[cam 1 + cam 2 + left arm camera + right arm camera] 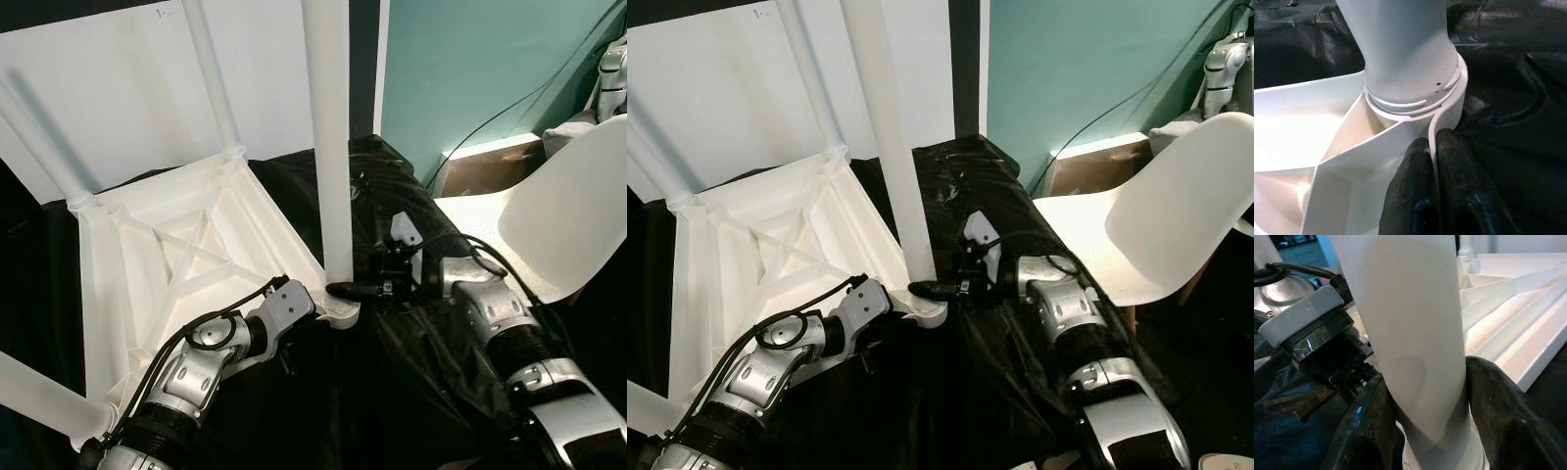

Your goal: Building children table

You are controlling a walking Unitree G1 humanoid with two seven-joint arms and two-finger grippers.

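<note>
The white plastic table (186, 264) is laid upside down on black sheeting (392, 392), its ribbed underside turned up, with a crossed brace moulded in the middle of the square frame. Four round white legs are counted: two stand at the far corners, one is seen at the near corner at 8 o'clock, and the fourth leg (328, 147) is set upright in the corner socket (1415, 105) at the table's 4 o'clock corner (a thread line is visible at its base in the left wrist view). The frame's thin wall just below that socket is pinched by the left gripper (1436, 161), its two black fingers pressed together on it. The foot of the fourth leg is clasped by the right gripper (1425, 396), one finger on each side. One white shell chair (549, 215) is seen at 3 o'clock of the table, well apart from it, before a teal wall (470, 59).
</note>
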